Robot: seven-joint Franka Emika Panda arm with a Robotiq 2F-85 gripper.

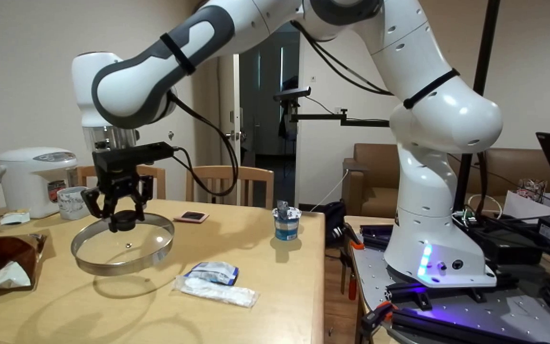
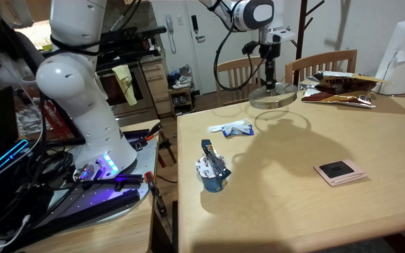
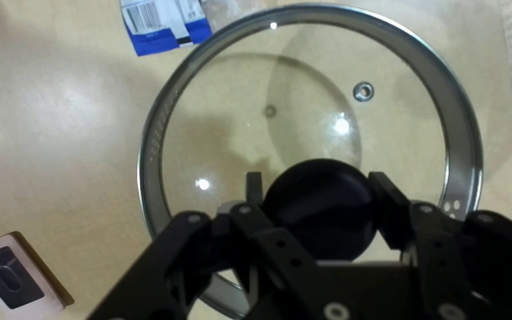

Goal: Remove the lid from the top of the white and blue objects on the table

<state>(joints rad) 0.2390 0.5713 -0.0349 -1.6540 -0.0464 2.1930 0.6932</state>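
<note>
Light-coloured wooden table (image 2: 294,203): broad bare lane between flat white-and-blue packet (image 2: 237,130) and flat pink square with dark panel (image 2: 341,172) — passable. Air gap beneath round transparent glass lid with metal rim (image 1: 122,248), seen in both exterior views. From above, its dark round knob (image 3: 320,218) is taken — black gripper (image 3: 316,184) clamped there. Upright blue-and-white cup (image 1: 286,228) obstructs near a table edge; crumpled brown foil bag (image 1: 15,251), near the lid, hems one side.

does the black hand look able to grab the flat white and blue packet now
Probably not: the hand grips the black knob of the round glass lid, which leaves the packet uncovered but likely needs setting down first.
</note>
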